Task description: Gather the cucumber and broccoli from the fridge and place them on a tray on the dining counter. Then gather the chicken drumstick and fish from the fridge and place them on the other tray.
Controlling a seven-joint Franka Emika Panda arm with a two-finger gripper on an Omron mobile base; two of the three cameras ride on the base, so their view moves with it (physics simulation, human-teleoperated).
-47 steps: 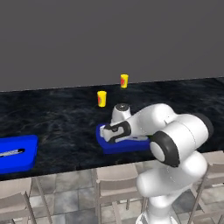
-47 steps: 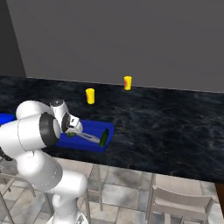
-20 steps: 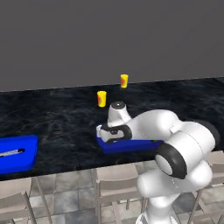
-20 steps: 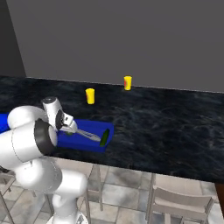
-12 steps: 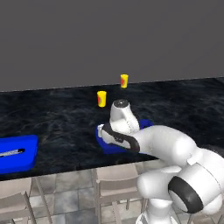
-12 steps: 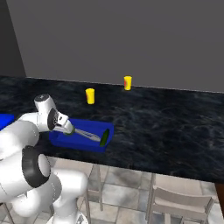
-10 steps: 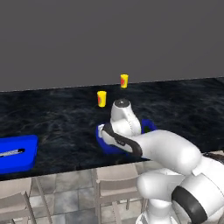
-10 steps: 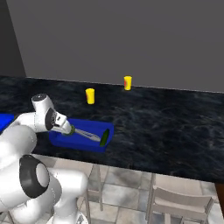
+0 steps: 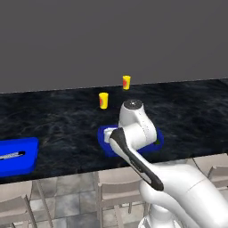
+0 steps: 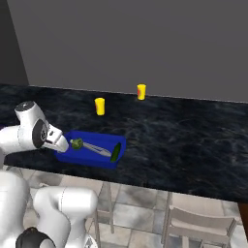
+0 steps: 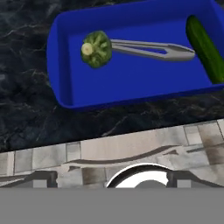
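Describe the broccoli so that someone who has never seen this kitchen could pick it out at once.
Start at the long black dining counter and find the blue tray near its front edge, beside the robot's arm. The broccoli lies in that tray at one end of a thin grey utensil. It is the lumpy, round green floret with a pale stem, unlike the long smooth cucumber at the tray's other end.

Arm [image 9: 133, 133]: glossy white rounded shells, fat cylindrical links. Dark grey to black ring seams at the joints, round dark cap on top of the upper joint. A black strip runs along the edge of the forearm link. White bulbous base housing [image 10: 65, 206] below. No cables or screws discernible; small markings on the cap and base.
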